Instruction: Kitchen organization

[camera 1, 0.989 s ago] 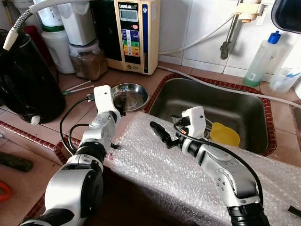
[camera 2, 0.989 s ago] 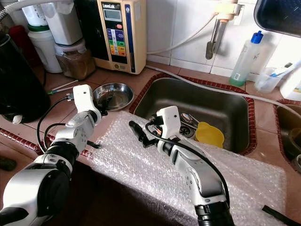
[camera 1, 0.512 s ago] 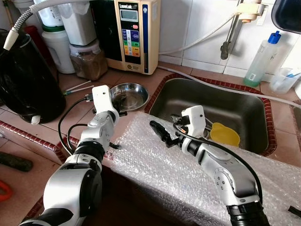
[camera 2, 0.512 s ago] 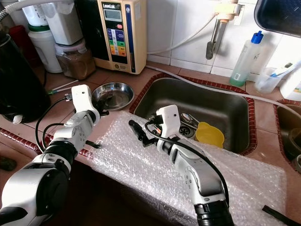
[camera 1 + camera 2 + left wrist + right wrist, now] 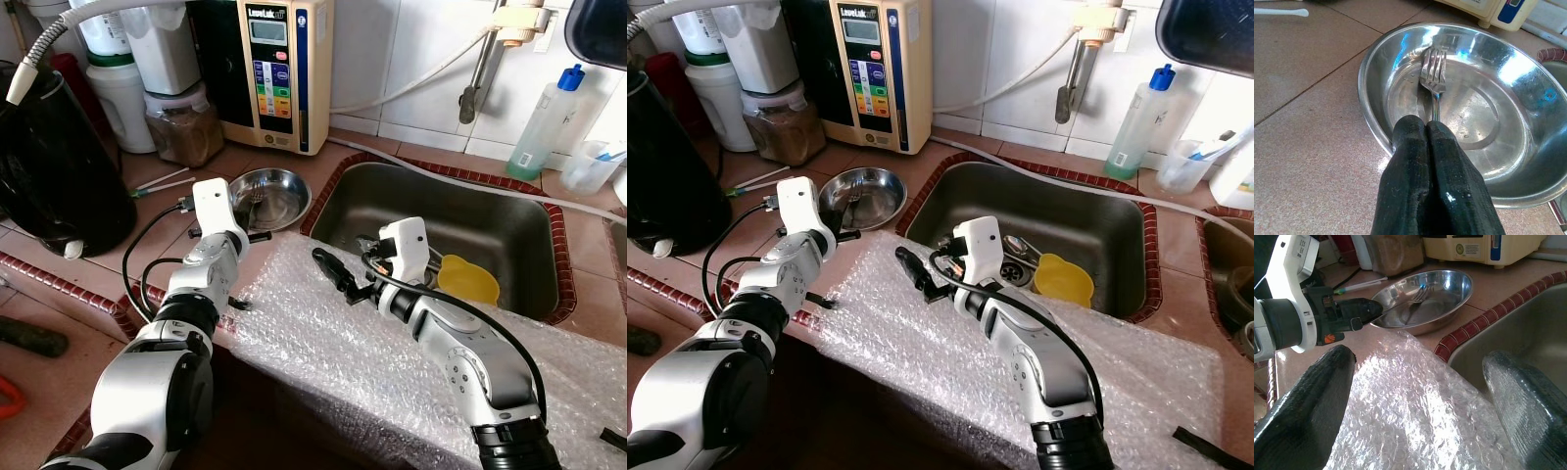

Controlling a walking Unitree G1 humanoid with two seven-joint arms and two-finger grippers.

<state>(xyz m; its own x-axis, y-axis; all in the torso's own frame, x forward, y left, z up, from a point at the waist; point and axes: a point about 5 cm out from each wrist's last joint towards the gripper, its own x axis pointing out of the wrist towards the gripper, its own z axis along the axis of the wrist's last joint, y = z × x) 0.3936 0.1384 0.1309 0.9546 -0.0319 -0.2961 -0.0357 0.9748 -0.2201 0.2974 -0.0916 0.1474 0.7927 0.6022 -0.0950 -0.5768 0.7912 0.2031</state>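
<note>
**Fork being held over steel bowl, left side of sink**

Item: a fork point(image 5: 1432, 73) is being gripped by its handle in the left gripper point(image 5: 1427, 132), whose fingers are being pressed together on it. The tines are being held inside a steel bowl point(image 5: 277, 186) on the tiled counter, just beside the sink point(image 5: 509, 220). The fork's long axis is being kept in line with the fingers, pointing away from the wrist toward the bowl's far rim; whether the tines are touching the bowl cannot be told.

Second arm: the right gripper point(image 5: 1420, 396) is being held with its fingers spread wide apart, gripping nothing, above a bubble-wrap sheet point(image 5: 411, 362) laid over the counter edge. The left arm is judged the nearer to the bowl.

Surroundings: a yellow cup point(image 5: 467, 279) is lying in the sink; a water ioniser point(image 5: 279, 69) and a jar point(image 5: 181, 122) are standing behind the bowl. The bowl's raised rim is judged the only obstruction to withdrawing or lowering the fork.
</note>
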